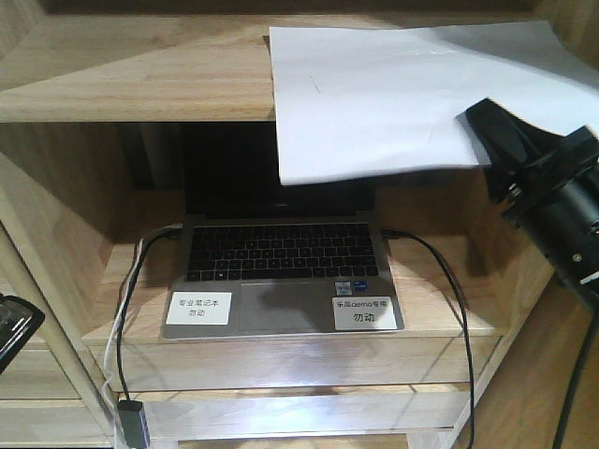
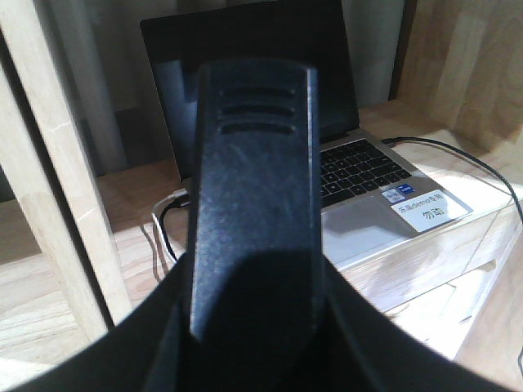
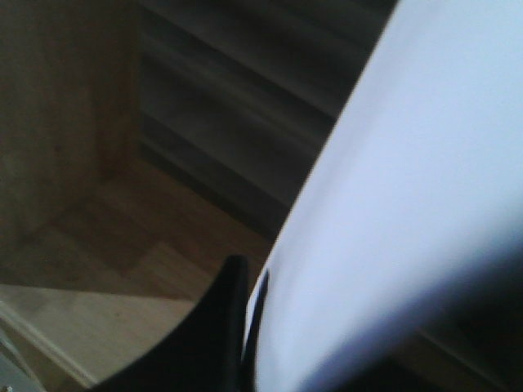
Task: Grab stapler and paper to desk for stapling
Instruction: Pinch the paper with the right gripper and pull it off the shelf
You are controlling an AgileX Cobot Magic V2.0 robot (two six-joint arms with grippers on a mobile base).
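Right gripper [image 1: 489, 123] looks pinched on the paper's [image 1: 374, 94] right edge. The sheet is held up in front of the top shelf [image 1: 140, 84] and the laptop's screen. It's light and floppy, so expect sag and creasing; keep your hold at the edge and lift slowly. Can't tell the left gripper's [image 2: 249, 188] jaw gap. No stapler in view.

upper shelf [image 1: 140, 75]: paper [image 1: 393, 94] held up in front | lower shelf [image 1: 426, 309]: laptop [image 1: 281, 281], cables [image 1: 416, 240]
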